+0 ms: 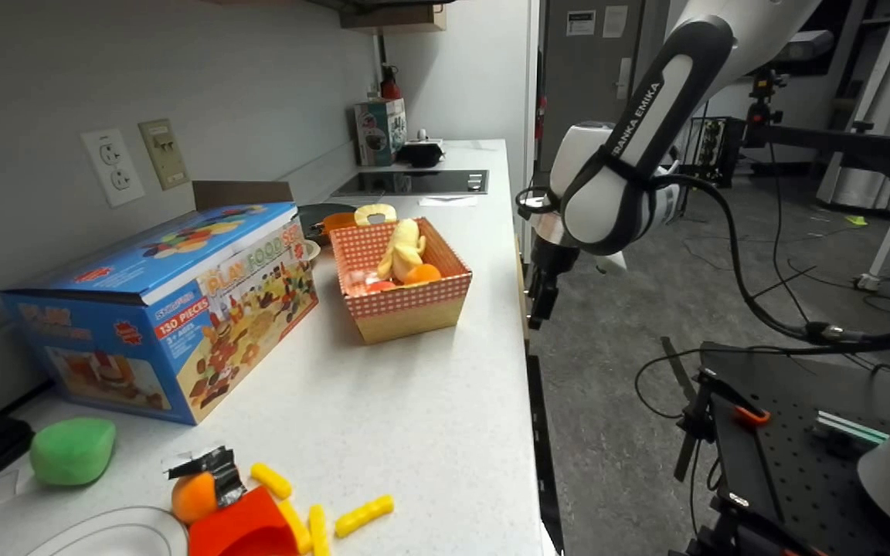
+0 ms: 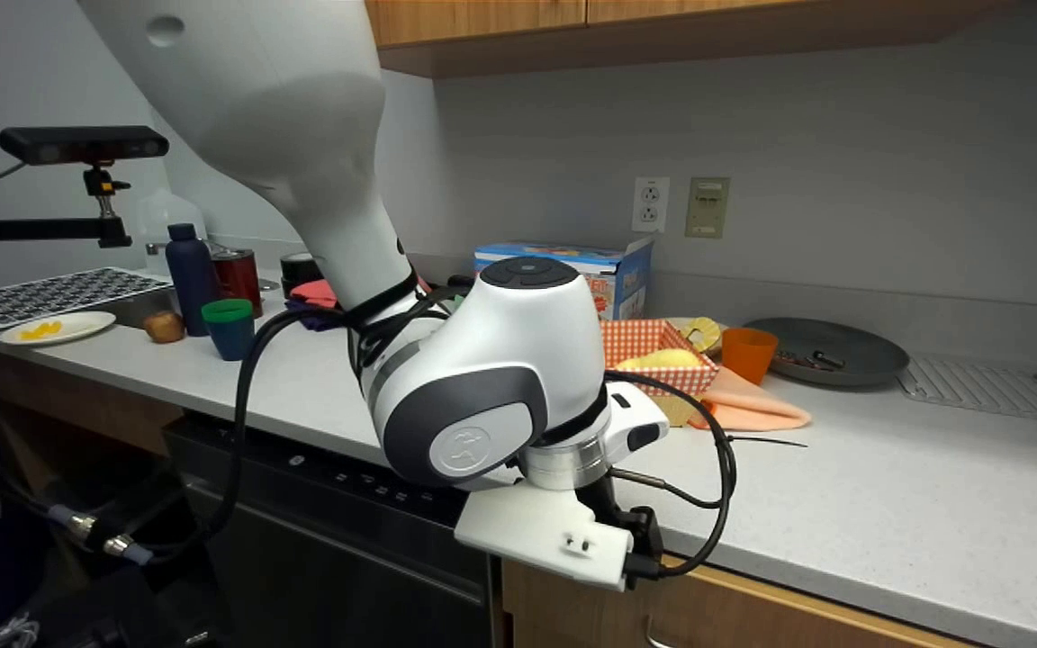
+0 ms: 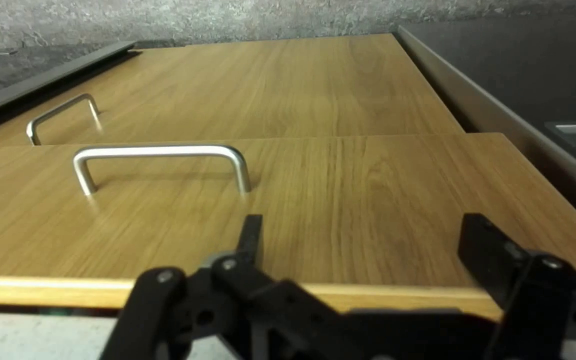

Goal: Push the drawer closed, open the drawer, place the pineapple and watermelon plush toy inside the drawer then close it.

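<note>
The drawer (image 3: 348, 200) shows in the wrist view as a wooden front with a light top edge and a metal bar handle (image 3: 158, 151). A narrow dark gap lies between that edge and the counter, so it appears slightly open. Its front also shows in an exterior view (image 2: 716, 612). My gripper (image 3: 360, 227) is open and empty over the drawer front, right of the handle. It hangs beside the counter edge in an exterior view (image 1: 542, 305). A yellow pineapple-slice toy (image 1: 375, 214) lies behind the basket and also shows there (image 2: 702, 333). I cannot identify a watermelon toy.
A checked basket (image 1: 410, 313) with a banana toy (image 1: 405, 251) stands on the white counter (image 1: 445, 417). A blue play-food box (image 1: 167, 309) is near the wall. A lower cabinet door (image 3: 288, 90) has its own handle. A peach cloth-like item (image 2: 757, 409) lies beside the basket.
</note>
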Robot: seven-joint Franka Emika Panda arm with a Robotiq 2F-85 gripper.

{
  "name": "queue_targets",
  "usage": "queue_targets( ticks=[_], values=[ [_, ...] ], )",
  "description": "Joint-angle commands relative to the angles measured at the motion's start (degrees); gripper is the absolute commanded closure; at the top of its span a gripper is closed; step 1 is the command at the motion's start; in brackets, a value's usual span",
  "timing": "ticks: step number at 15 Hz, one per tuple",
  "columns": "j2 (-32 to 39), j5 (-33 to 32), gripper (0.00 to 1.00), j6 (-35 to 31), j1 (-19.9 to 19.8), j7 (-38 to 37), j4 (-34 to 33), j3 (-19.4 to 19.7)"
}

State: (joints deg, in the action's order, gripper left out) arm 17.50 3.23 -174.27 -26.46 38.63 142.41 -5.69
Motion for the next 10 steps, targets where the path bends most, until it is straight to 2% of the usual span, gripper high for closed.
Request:
queue_targets(
  ticks=[1, 2, 5, 10],
  values=[
    [-0.39, -0.20, 0.00, -0.99, -2.34, 2.45, -0.11, -0.31],
    [-1.73, -1.08, 0.00, -0.40, -1.79, 1.97, 0.97, 1.23],
    [-5.78, -0.45, 0.00, 0.57, -4.16, 3.52, 3.97, 0.61],
    [-15.35, 6.11, 0.00, 1.08, -10.70, 10.26, 9.31, -6.13]
  ],
)
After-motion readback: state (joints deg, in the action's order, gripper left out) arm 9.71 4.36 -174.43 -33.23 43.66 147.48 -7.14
